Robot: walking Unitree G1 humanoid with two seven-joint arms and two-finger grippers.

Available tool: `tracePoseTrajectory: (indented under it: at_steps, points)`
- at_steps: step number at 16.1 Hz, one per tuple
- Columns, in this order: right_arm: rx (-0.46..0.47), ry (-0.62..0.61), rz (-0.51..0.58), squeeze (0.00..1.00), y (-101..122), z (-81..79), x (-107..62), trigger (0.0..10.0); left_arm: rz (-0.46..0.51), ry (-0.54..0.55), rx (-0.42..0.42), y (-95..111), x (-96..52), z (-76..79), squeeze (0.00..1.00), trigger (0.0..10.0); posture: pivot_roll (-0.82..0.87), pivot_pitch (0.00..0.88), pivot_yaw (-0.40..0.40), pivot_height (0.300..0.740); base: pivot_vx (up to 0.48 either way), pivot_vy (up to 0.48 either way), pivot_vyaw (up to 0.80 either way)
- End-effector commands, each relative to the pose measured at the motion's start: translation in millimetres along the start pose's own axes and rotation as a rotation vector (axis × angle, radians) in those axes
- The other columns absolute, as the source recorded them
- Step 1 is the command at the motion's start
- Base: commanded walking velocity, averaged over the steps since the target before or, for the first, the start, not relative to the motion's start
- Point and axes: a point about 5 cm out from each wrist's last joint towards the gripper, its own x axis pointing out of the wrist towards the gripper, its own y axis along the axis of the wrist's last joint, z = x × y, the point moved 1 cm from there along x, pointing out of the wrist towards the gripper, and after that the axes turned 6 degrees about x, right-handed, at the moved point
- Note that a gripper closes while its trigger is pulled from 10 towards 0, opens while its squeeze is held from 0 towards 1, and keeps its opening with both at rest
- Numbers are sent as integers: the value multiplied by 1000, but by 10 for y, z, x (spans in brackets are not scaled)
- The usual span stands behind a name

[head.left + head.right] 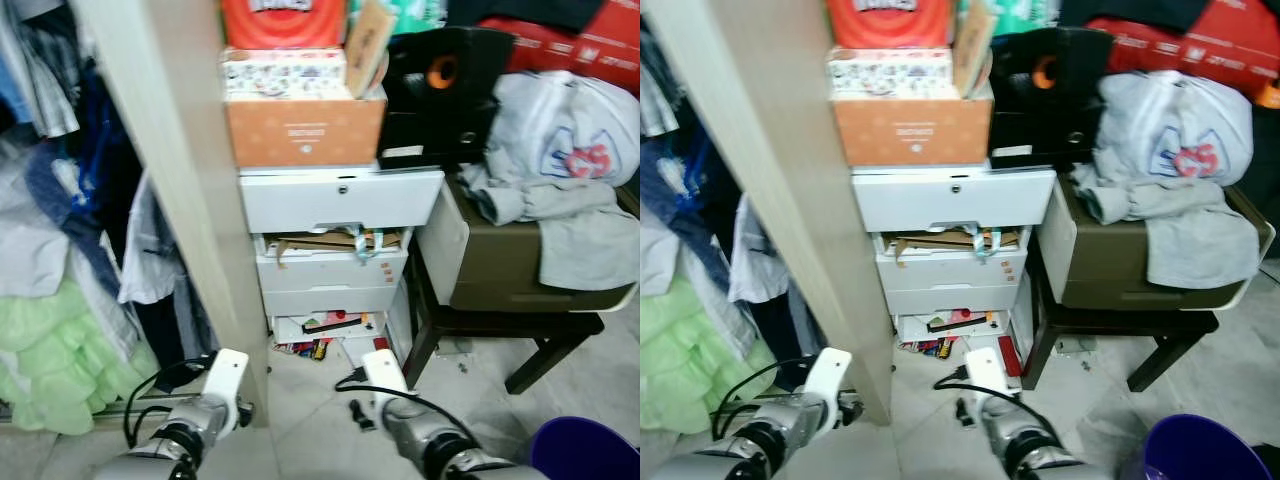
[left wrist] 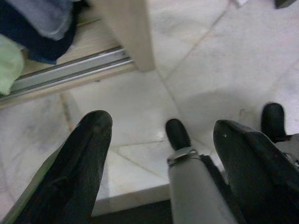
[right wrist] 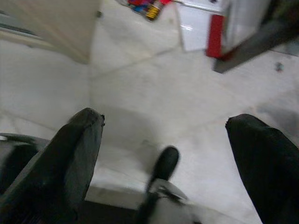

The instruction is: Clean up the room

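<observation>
Marble floor (image 1: 310,420) lies nearest, bare between the two low arms. The left gripper (image 2: 159,158) and right gripper (image 3: 163,154) both hang spread wide over it, holding nothing. Just beyond, loose packets (image 1: 305,348) and flat papers spill from under the white drawers (image 1: 335,240) onto the tiles; these look light and thin, likely slippery on the stone, so a pinch at a raised edge would suit better than a flat press. Left, soft clothes (image 1: 50,300) hang in the wardrobe. Right, a dark stool (image 1: 500,335) carries an olive case under a grey garment (image 1: 560,170), limp cloth best bunched at a fold. Farthest, an orange box (image 1: 305,130) tops the drawers; it looks like stiff card and probably needs both sides held.
</observation>
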Motion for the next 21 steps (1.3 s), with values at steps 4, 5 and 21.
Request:
tracePoseTrajectory:
  at_steps: [4,5,21]
  points:
    - [-28,0,19,0,59,-3,-3,10000,17,7,10,70,-5,1,0,10000,-144,0,44,740,0,480,0]
    - [-31,1,20,0,64,-3,-3,10000,18,8,8,71,-5,-2,0,10000,-144,0,43,740,0,480,0]
    - [-39,9,33,0,89,-31,-4,10000,24,12,11,77,-6,-11,0,10000,-149,0,48,740,0,456,0]
